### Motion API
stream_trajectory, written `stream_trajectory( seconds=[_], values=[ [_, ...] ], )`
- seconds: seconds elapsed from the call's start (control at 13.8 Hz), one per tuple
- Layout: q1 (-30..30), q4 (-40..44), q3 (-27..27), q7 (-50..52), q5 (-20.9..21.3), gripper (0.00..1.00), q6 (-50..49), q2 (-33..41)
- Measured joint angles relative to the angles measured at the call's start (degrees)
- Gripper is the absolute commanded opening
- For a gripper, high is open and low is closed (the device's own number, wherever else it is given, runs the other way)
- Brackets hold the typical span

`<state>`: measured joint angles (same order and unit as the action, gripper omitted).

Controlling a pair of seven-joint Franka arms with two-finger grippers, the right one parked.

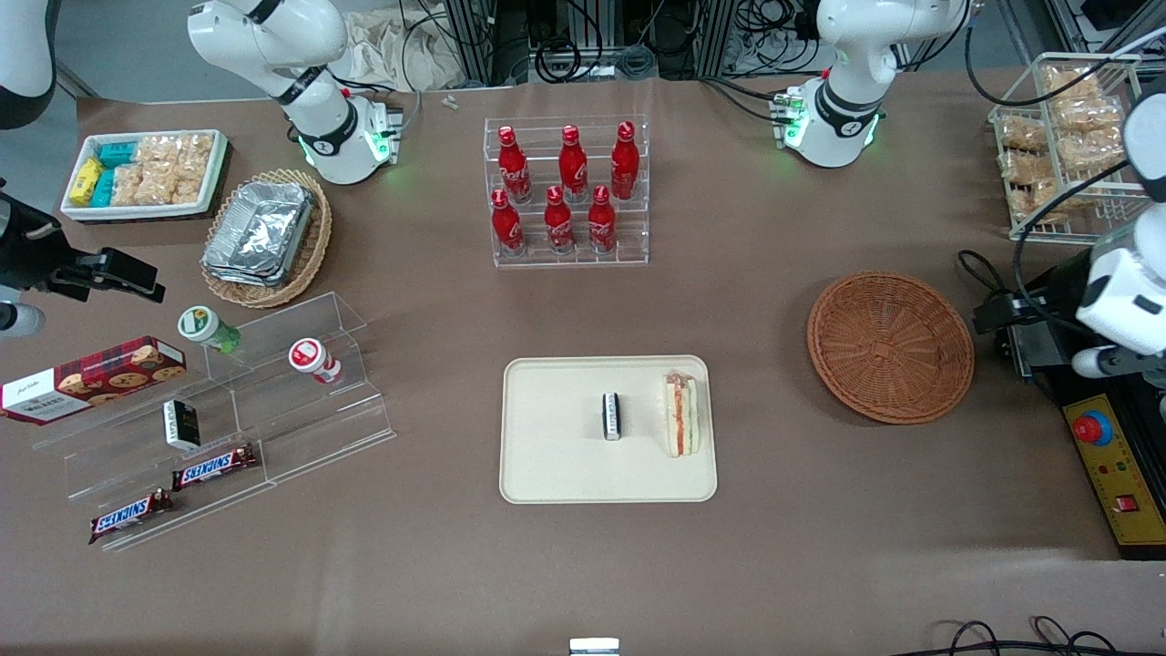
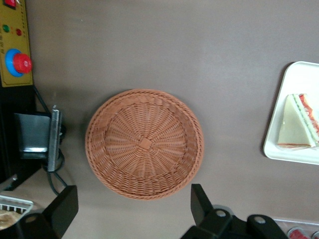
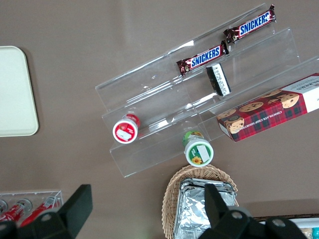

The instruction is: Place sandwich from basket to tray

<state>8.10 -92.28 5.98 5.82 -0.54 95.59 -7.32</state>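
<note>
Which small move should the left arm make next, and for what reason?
Probably just retreat and park: the sandwich already lies on the tray, the basket is empty, and the gripper hangs open above the basket, holding nothing.

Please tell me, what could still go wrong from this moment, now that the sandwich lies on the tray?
1. The sandwich lies close to the tray rim nearest the basket; a knock to the tray might slide it off.
2. The open tool hangs above the empty basket; a low move could catch the basket's rim.
3. A small dark packet lies beside the sandwich; any correction there might disturb it.
</note>
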Motion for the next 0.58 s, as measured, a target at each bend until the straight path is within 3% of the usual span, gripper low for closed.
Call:
stream_trajectory(
  seconds=[0.58],
  values=[
    [-1.6,1.1,0.8,7.4,0.1,1.0,-0.1,-0.5]
  ],
)
